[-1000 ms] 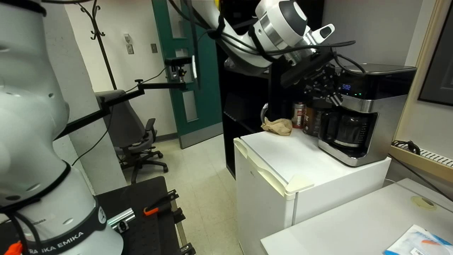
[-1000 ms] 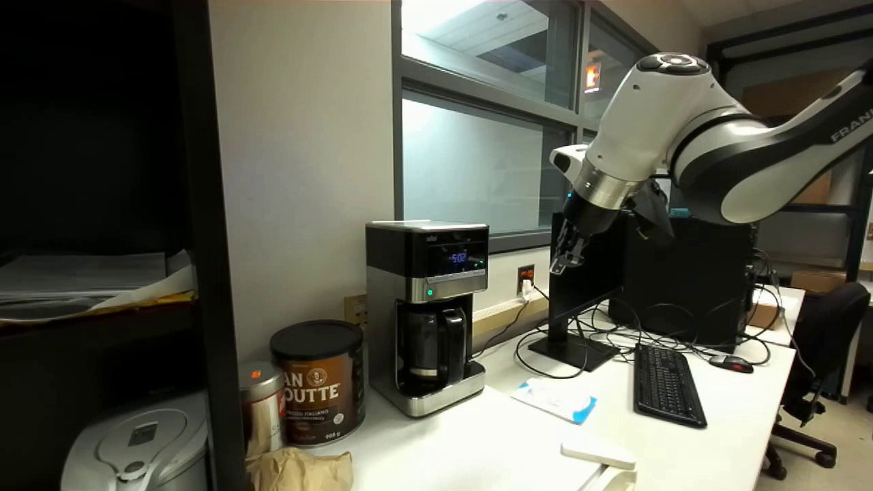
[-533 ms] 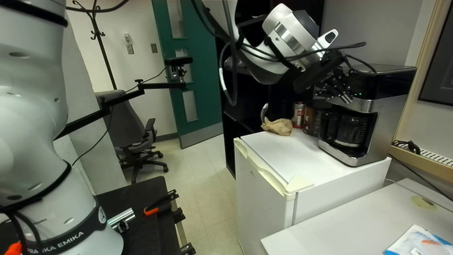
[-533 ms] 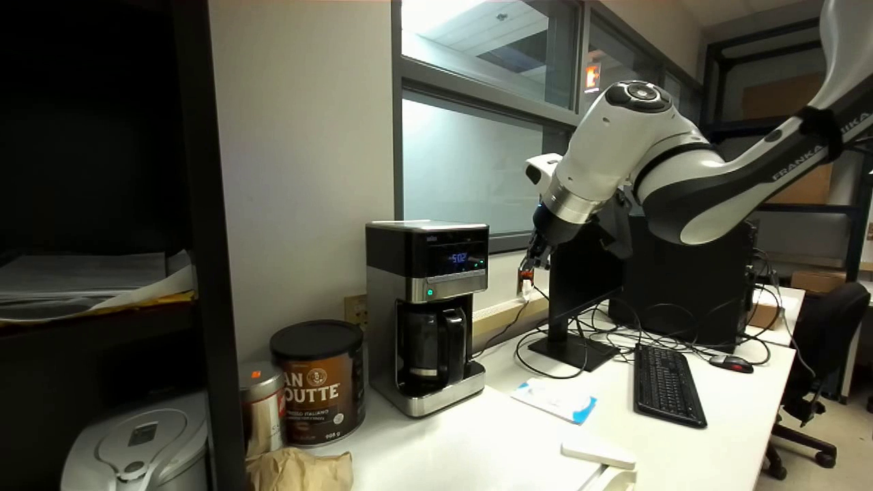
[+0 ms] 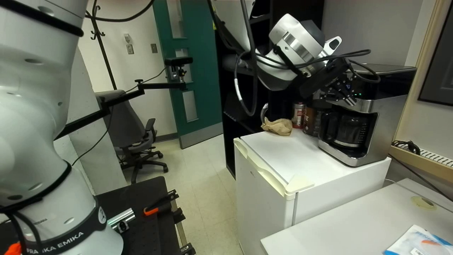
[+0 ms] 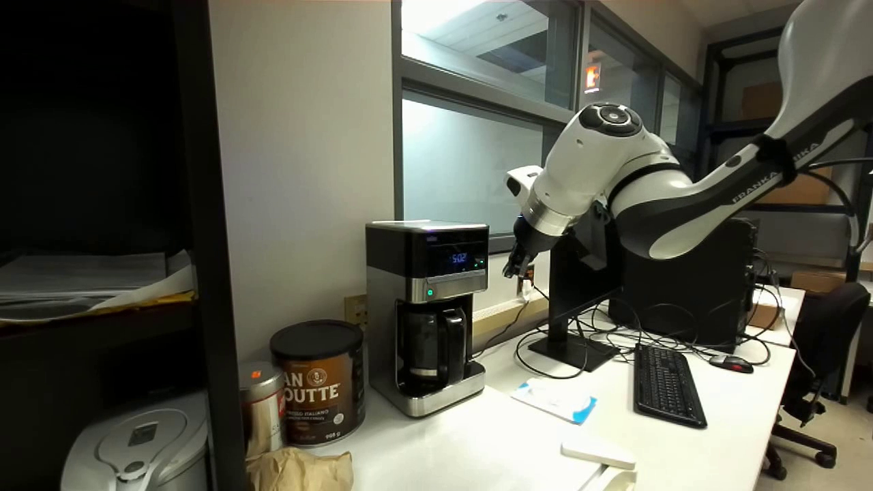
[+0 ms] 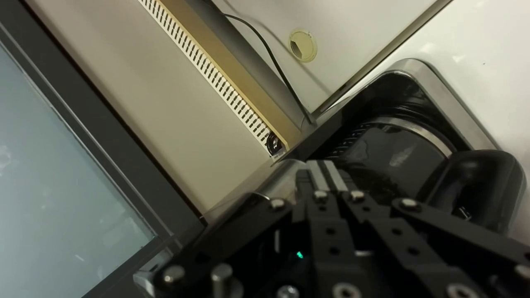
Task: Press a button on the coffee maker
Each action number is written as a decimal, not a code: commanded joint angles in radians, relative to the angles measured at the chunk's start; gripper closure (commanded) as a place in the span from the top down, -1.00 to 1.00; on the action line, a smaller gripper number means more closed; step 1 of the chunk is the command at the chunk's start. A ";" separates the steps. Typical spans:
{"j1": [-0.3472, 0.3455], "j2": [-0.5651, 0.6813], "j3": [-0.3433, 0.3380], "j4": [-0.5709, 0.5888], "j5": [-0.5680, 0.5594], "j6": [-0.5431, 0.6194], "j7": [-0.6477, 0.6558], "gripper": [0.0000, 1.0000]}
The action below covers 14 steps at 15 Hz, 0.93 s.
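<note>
A blk & slvr coffee maker [image 6: 424, 293] stands upright atop a wht mini fridge [image 5: 283, 157], w/ a lidded brn coffee tin [image 6: 319, 387], a smaller metal can [image 6: 263, 414] & a crumpled paper bag [image 5: 277, 126] nearby. Just beside, a wht desk [image 5: 336, 226] carries a flat packet [image 6: 554, 401], kybd [image 6: 668, 385], mouse [image 6: 731, 363] & monitor [image 6: 581, 294].

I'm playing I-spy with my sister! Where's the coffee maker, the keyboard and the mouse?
Coffee maker [image 6: 450, 286]: in an exterior view, on its front silver band.
Keyboard [image 6: 668, 385]: in an exterior view, on the middle keys.
Mouse [image 6: 728, 363]: in an exterior view, on its dark top.
</note>
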 commanded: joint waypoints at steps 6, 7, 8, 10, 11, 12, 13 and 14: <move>0.006 0.099 -0.007 0.128 -0.017 0.048 0.021 -1.00; 0.003 0.100 -0.008 0.130 -0.017 0.056 0.018 -1.00; 0.002 0.105 -0.007 0.136 -0.016 0.061 0.017 -1.00; 0.001 0.112 -0.006 0.147 -0.015 0.072 0.016 -1.00; 0.000 0.116 -0.006 0.151 -0.015 0.078 0.016 -1.00; 0.000 0.120 -0.006 0.155 -0.015 0.084 0.016 -1.00; -0.001 0.124 -0.005 0.159 -0.012 0.089 0.014 -1.00; -0.002 0.129 -0.005 0.163 -0.012 0.096 0.014 -1.00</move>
